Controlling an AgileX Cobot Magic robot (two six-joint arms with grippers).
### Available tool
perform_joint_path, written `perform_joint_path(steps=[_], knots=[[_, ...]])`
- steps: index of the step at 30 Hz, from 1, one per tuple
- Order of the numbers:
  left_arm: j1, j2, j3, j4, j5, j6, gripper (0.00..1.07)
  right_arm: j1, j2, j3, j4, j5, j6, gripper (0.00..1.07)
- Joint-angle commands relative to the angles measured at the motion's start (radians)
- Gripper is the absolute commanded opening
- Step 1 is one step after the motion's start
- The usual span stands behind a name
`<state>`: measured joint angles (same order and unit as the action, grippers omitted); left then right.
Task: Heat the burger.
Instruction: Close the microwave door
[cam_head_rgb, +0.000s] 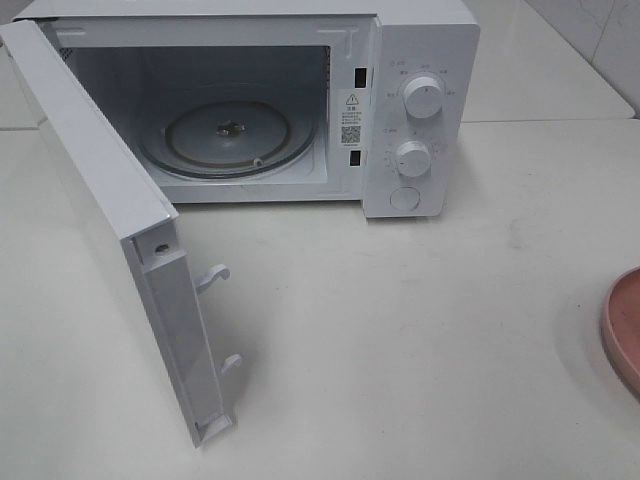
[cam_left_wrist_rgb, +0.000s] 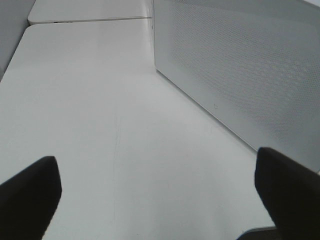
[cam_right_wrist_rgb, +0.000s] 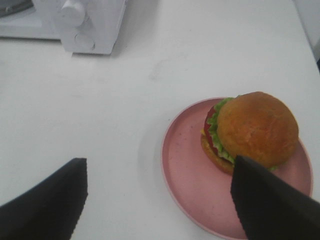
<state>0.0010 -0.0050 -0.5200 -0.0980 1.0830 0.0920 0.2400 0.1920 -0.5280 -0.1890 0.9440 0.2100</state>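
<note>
Black right jaws stand wide above the round pink plate (cam_right_wrist_rgb: 187, 192), empty. Tall golden-bun burger (cam_right_wrist_rgb: 252, 131) sits just beyond one jaw. Left jaws gape wide over the bare white table (cam_left_wrist_rgb: 125, 150).

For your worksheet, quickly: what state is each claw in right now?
Left claw: open, holding nothing.
Right claw: open, empty, above the burger.

Your way into the microwave (cam_head_rgb: 420, 110) stands open from the front, its cavity holding only the glass turntable (cam_head_rgb: 228, 135). The swung-out door (cam_head_rgb: 110, 220) walls off the left side. On the right, bare table (cam_head_rgb: 400, 330) separates the microwave from the pink plate (cam_head_rgb: 622, 325).
</note>
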Motion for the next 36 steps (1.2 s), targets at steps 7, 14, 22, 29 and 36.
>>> perform_joint_path(steps=[7, 14, 22, 29, 36], knots=[[-0.001, -0.019, 0.002, -0.001, -0.012, -0.005, 0.98, -0.093, -0.131, 0.013, 0.021, 0.046, -0.012, 0.76], [-0.001, -0.019, 0.002, -0.001, -0.012, -0.005, 0.98, -0.138, -0.224, 0.027, 0.045, 0.061, -0.042, 0.76], [-0.001, -0.01, 0.002, 0.0, -0.012, -0.005, 0.98, -0.144, -0.224, 0.027, 0.08, 0.057, -0.086, 0.76], [-0.001, -0.006, 0.002, 0.0, -0.012, -0.005, 0.98, -0.144, -0.223, 0.027, 0.08, 0.056, -0.086, 0.76], [-0.001, -0.006, 0.002, 0.0, -0.012, -0.005, 0.98, -0.144, -0.223, 0.027, 0.08, 0.056, -0.086, 0.76]])
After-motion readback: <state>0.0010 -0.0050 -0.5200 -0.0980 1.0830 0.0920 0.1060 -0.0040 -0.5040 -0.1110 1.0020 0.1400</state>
